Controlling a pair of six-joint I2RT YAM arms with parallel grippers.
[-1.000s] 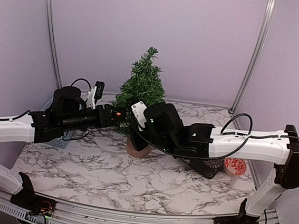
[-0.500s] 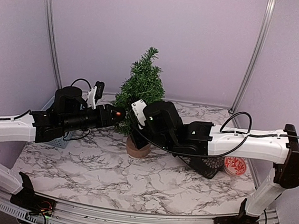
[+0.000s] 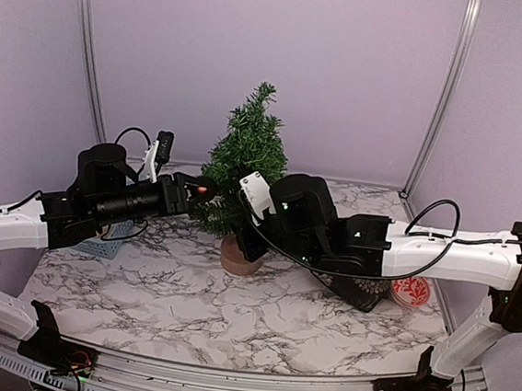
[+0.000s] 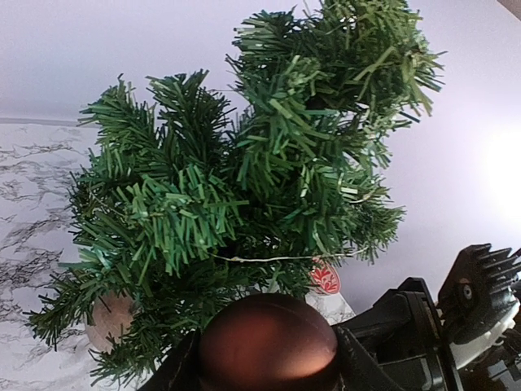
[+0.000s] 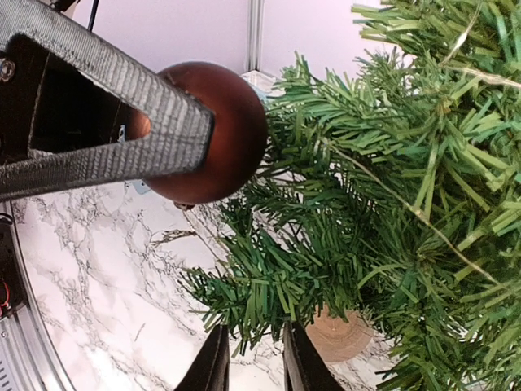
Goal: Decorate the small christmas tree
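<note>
The small christmas tree (image 3: pixel 245 166) stands on its tan stump (image 3: pixel 241 256) at mid-table. My left gripper (image 3: pixel 197 191) is shut on a shiny red-brown ball ornament (image 4: pixel 269 342) and holds it against the tree's left side at mid-height. In the right wrist view the ball (image 5: pixel 216 134) touches the branch tips. My right gripper (image 5: pixel 254 362) is open, its fingers a narrow gap apart just below a low branch tip, with the stump (image 5: pixel 338 336) beyond. In the top view the right wrist (image 3: pixel 291 219) is beside the tree's lower right, and its dark fingers show in front of the foliage.
A blue basket (image 3: pixel 109 235) sits at the left under my left arm. A round red-and-white ornament (image 3: pixel 409 288) lies at the right beside a dark object (image 3: pixel 362 293). Metal frame posts and purple walls enclose the table.
My left arm has lifted and pulled a little left, raising the ball along the tree's side. My right arm has shifted slightly right. The tree has stayed in place.
</note>
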